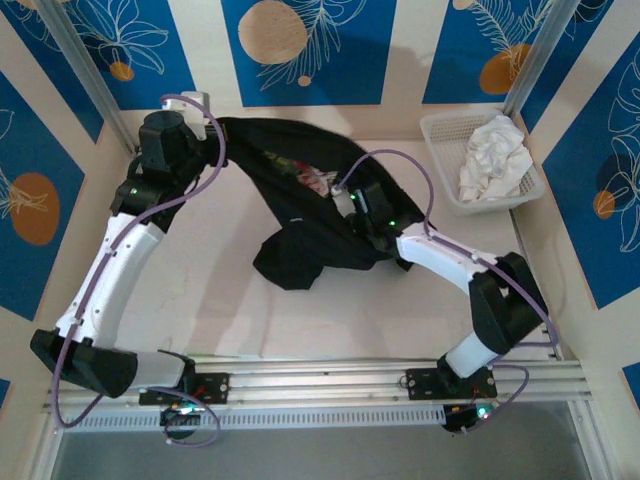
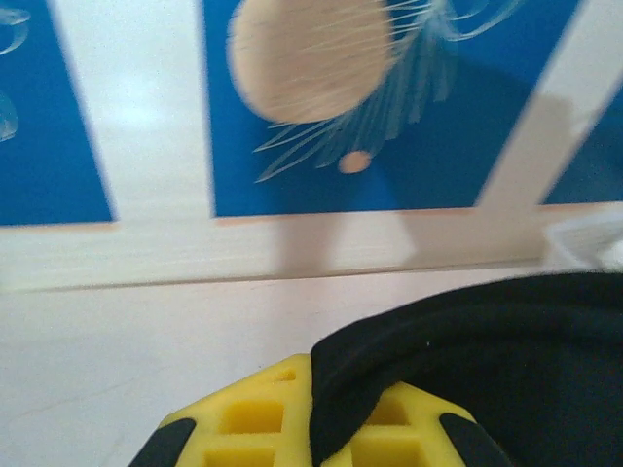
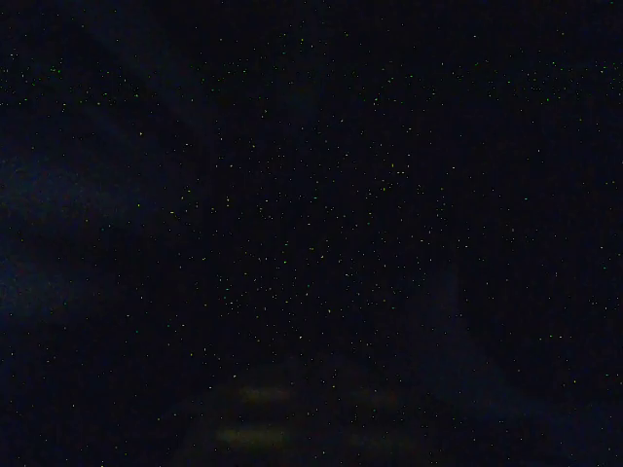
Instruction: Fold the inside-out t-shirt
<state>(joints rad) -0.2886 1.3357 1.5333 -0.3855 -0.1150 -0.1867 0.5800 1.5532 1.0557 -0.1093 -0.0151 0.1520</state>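
right wrist cam | frame near-black, fine speckle noise all over | faint bluish patch (image 3: 39, 243) at left edge | two dim pale bars (image 3: 258, 394) low centre, unidentifiable

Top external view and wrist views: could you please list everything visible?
black cloth t-shirt: one, black, mid-table, stretched toward the far left
white plastic mesh basket: one, white, table's far right
crumpled white cloth: one, white, inside the basket
table: one, pale, under everything
patterned wall panels: several, blue, around the table
metal rail: one, silver, near edge
arms: two, white and black, mounted on the rail
left hand: one, yellow pads, shut on the t-shirt
right hand: one, black, shut among the t-shirt's folds
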